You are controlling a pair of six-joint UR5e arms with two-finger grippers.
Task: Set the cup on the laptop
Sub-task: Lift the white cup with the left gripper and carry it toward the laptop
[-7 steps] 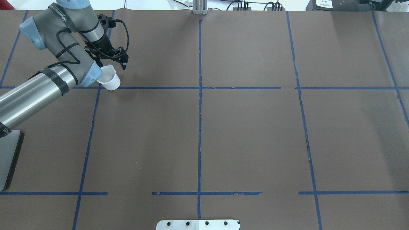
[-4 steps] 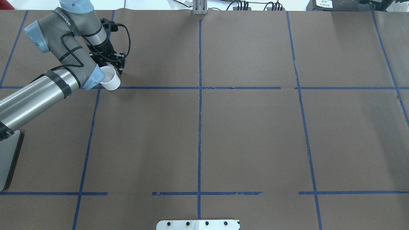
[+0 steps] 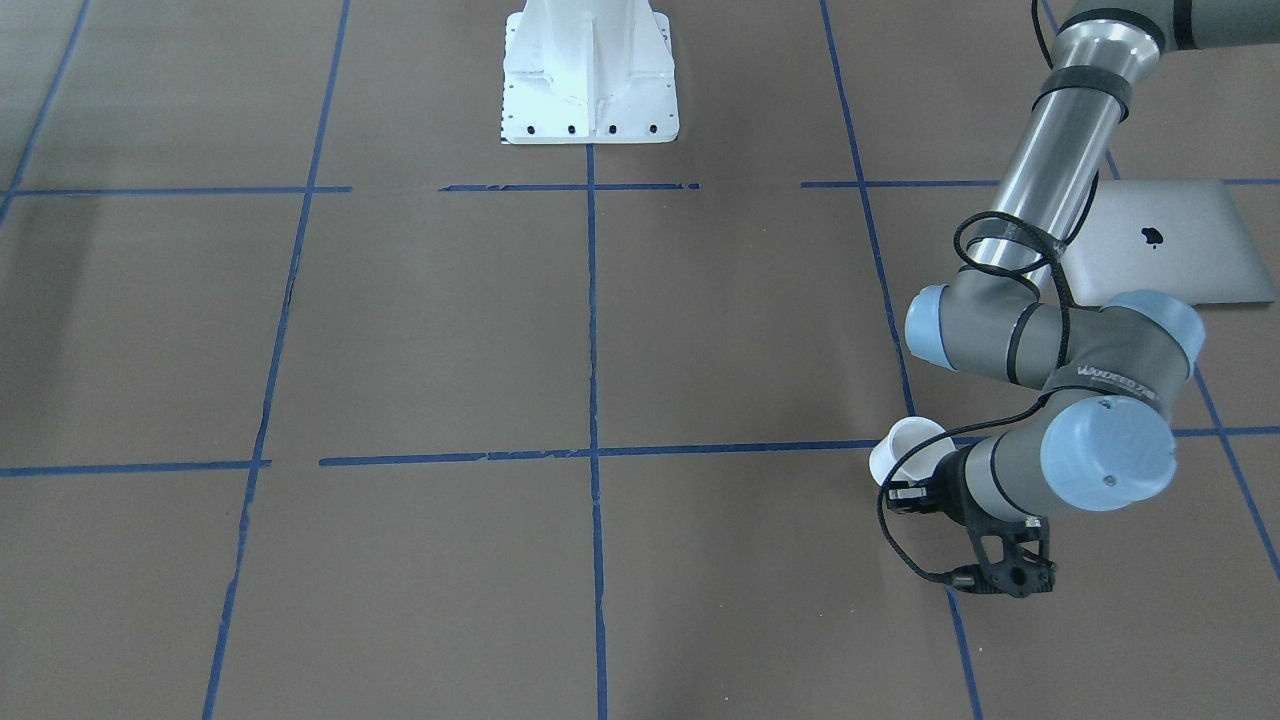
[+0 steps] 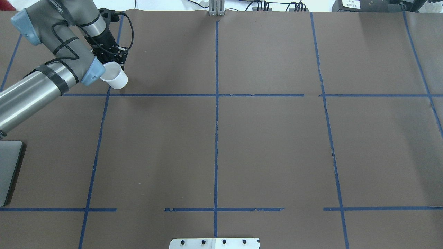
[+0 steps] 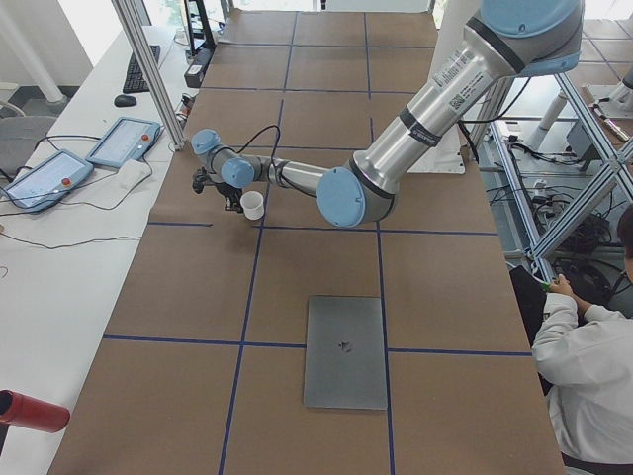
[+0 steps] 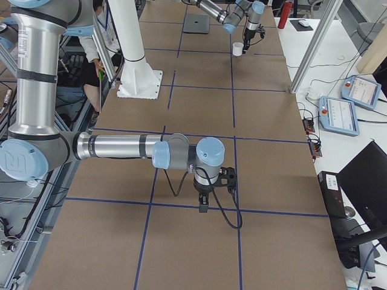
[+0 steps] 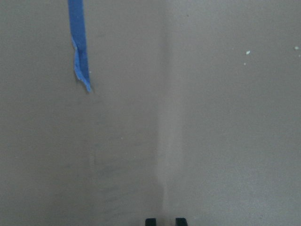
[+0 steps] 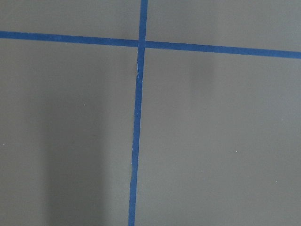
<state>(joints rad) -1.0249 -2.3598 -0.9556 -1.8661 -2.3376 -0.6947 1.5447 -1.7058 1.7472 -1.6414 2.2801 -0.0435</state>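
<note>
The small white cup (image 4: 115, 80) hangs at the far left of the table, tilted, just above the brown table cover. It also shows in the front-facing view (image 3: 905, 445) and the exterior left view (image 5: 252, 205). My left gripper (image 4: 116, 63) is shut on the cup at its far rim; in the front-facing view (image 3: 905, 490) it sits partly in front of the cup. The silver-grey laptop (image 3: 1160, 245) lies closed nearer the robot's base, at the left edge of the overhead view (image 4: 7, 169). My right gripper (image 6: 204, 202) hangs over bare table; I cannot tell if it is open or shut.
Blue tape lines (image 4: 216, 103) divide the brown cover into squares. The white robot base plate (image 3: 590, 80) stands at the middle of the robot's side. A seated operator (image 5: 593, 356) is beside the table. Teach pendants (image 5: 119, 143) lie on the side bench.
The left gripper closed in on the cup's rim. The cup has shifted slightly with the arm and now hangs just above the table cover.
</note>
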